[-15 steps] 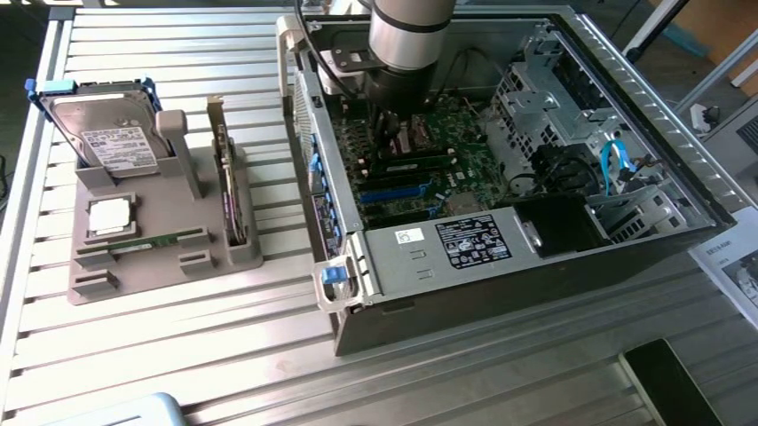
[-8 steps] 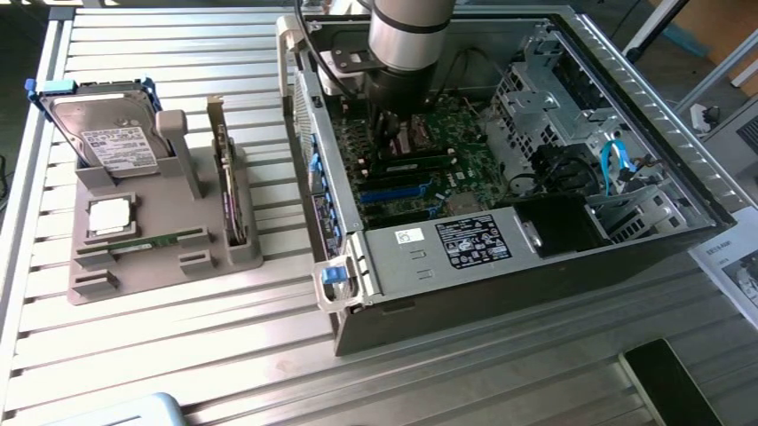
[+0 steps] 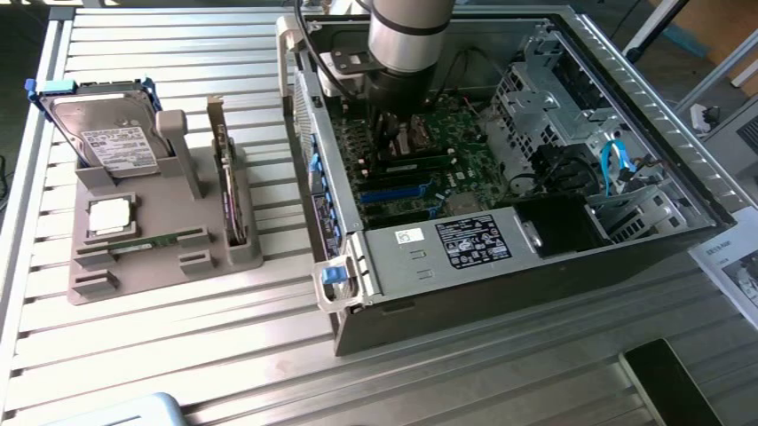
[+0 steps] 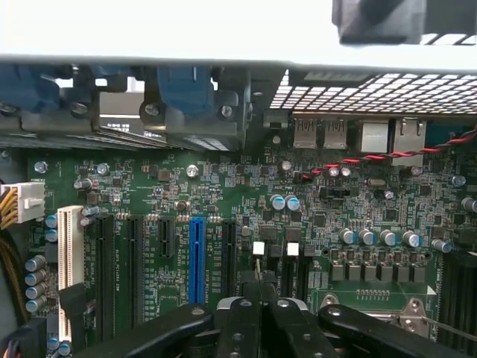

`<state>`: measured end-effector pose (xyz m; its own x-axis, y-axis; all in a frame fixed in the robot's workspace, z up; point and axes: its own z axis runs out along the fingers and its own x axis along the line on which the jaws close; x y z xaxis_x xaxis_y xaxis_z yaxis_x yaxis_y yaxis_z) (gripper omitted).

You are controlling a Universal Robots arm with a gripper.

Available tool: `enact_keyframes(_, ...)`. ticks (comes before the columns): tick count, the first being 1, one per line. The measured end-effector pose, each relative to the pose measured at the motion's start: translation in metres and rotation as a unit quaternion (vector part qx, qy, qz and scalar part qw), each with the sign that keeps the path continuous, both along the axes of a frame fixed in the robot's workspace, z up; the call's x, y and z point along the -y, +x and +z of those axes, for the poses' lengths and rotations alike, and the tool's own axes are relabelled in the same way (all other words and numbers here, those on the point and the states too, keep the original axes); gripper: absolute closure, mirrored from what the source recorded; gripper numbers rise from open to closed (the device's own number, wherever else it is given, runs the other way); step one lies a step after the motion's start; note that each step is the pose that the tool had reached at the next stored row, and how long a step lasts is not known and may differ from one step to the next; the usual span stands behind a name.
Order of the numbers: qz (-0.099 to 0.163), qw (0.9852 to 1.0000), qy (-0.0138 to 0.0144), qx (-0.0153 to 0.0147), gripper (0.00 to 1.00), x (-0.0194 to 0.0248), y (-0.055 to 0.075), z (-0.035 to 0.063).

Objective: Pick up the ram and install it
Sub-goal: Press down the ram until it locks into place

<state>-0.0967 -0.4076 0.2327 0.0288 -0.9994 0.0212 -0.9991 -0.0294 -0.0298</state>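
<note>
**Clenched pincer over the memory slots, stick hard to make out**

The arm reaches down into the open computer case (image 3: 663, 106), and the gripper (image 3: 397, 133) sits low over the motherboard (image 3: 464, 133), toward eleven o'clock of the case's interior in the exterior view. In the wrist view the gripper (image 4: 259, 302) is clenched: its two dark fingers (image 4: 240, 317) are drawn together with no real gap between them.

A thin pale sliver (image 4: 258, 270) stands out just past the tips, directly in line with a black slot capped by a white latch (image 4: 258, 248). A twin slot and latch (image 4: 292, 248) lie just beside it. That sliver may be a ram stick seen edge-on, but I cannot tell for sure whether the fingers pinch a stick or are simply closed above the slot.

One ram (image 3: 160, 240) is plain to see. It lies flat in the grey parts tray (image 3: 130, 271), at nine o'clock from the case and well apart from the gripper. Also on the tray are the silver processor chip (image 3: 109, 216), a hard drive (image 3: 113, 138) and an upright expansion card (image 3: 223, 169).

Judged from this, the step in hand is the install rather than the pick-up, with the tool poised at the memory slots beside the blue slot (image 4: 196, 253). Seating calls for the stick's edge to stay parallel with the slot and centred between the latches. It also calls for a straight, even push, because a tilt could jam one end or load the board.
</note>
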Motion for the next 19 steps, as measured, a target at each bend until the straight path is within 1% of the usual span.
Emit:
enact_keyframes(8, 0.000, 1.0000, 0.0000, 0.0025, 0.89, 0.0000, 0.000, -0.0025)
enact_keyframes(15, 0.000, 1.0000, 0.0003, 0.0025, 0.89, -0.0001, 0.000, -0.0014)
enact_keyframes(19, 0.000, 1.0000, -0.0005, -0.0013, 0.89, 0.0000, 0.000, 0.0105)
